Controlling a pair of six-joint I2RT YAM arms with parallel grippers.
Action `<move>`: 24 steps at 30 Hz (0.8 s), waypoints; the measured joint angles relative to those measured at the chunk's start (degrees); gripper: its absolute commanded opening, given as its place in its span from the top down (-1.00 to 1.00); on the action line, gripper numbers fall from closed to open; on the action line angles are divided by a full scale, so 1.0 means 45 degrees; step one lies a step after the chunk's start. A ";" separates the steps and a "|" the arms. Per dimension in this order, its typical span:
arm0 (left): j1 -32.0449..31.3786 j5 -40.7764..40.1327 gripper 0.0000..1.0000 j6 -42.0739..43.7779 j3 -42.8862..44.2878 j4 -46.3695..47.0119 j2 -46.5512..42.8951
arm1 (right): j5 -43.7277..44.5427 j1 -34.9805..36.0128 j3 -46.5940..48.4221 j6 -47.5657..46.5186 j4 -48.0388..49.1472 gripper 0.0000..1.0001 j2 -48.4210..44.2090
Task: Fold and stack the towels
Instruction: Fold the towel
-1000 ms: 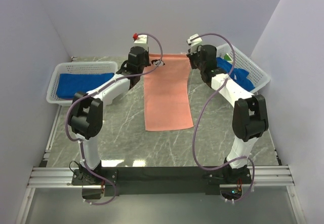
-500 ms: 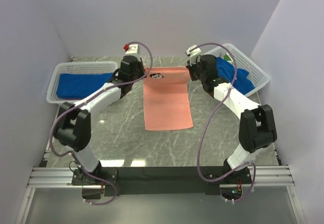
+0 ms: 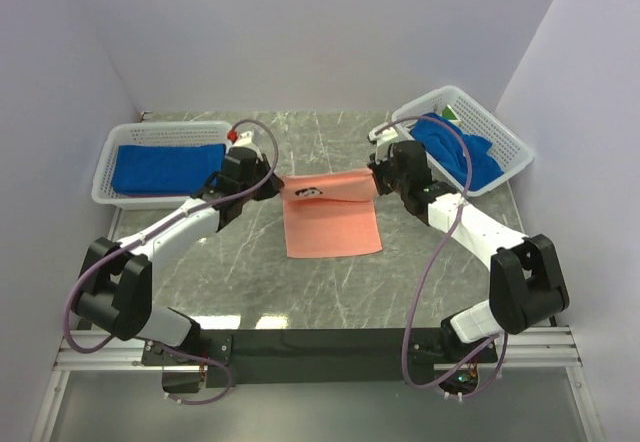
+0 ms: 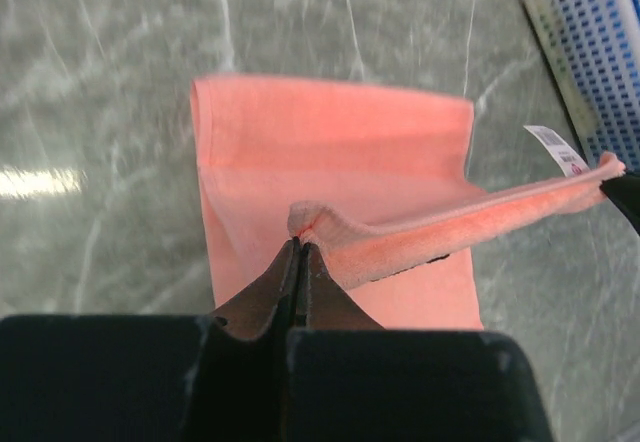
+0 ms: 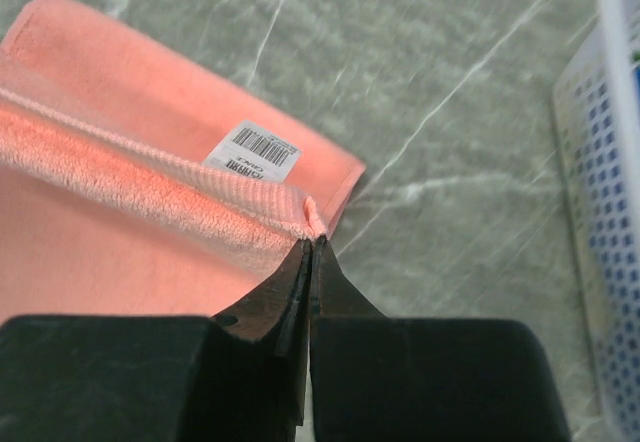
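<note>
Left gripper [image 4: 298,247] is seen at the lower centre of the left wrist view, its fingers pressed fully together on one corner of the pink towel [image 4: 330,152]. Right gripper [image 5: 312,242] is likewise clamped tight on the other corner of the same edge, just beside a barcode label [image 5: 254,149]. Between the two grippers that edge is held lifted and stretched into a taut ridge. The rest of the towel is laid flat on the marbled table [image 3: 250,282]. In the top view the raised edge is seen across the middle of the frame, with the flat part below it. A blue towel [image 3: 165,165] is held in the upper-left basket [image 3: 108,167]. A second blue towel [image 3: 455,147] is heaped in the upper-right basket [image 3: 500,127].
</note>
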 measured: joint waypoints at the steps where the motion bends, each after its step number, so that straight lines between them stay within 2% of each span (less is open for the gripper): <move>1: -0.0068 0.0141 0.99 -0.0238 -0.0355 0.0005 -0.0121 | 0.0005 0.0024 -0.0238 0.0146 -0.0058 1.00 -0.0112; 13: -0.1015 0.0151 0.99 -0.2006 -0.2803 0.0427 -0.0908 | 0.0384 0.0287 -0.1792 0.2754 -0.1229 1.00 -0.1010; 24: -0.1486 0.0078 0.99 -0.2880 -0.4046 0.0971 -0.0481 | -0.0068 0.0301 -0.1598 0.3837 -0.2618 1.00 0.1059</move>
